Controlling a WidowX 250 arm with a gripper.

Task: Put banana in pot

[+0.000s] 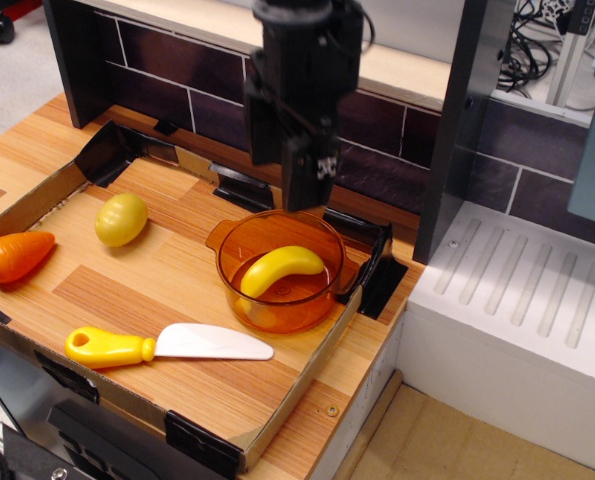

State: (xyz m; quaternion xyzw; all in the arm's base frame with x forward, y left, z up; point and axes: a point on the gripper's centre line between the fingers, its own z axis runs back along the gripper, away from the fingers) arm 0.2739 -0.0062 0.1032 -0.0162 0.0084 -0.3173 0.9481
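Inside the orange pot (280, 272), at the right end of the tray, the banana (281, 268) lies curved across the bowl, one end propped up toward the right rim, the other down near the base; it looks fully within the rim, so the task reads as done or v. nearly. The gripper (295, 170) hangs above the pot's back edge, clear of the banana w/ nothing in it, and its jaws look parted, though the dark fingers blur together so how wide is hard to call. Risks from here, as a judgement: the pot is light translucent plastic & sits close to the tray's (307, 365) right wall, so any sideways sweep of the arm at low height could clip the rim or a side handle and tip it, spilling the banana. A drop back down could press on the back rim of the pot. Safer bet is a straight lift before any lateral move. The lemon (120, 219), carrot (15, 256) & yellow-handled toy knife (165, 345) lie well apart on the left and front of the tray on the desk (7, 150), out of the arm's way unless it retreats low across them.
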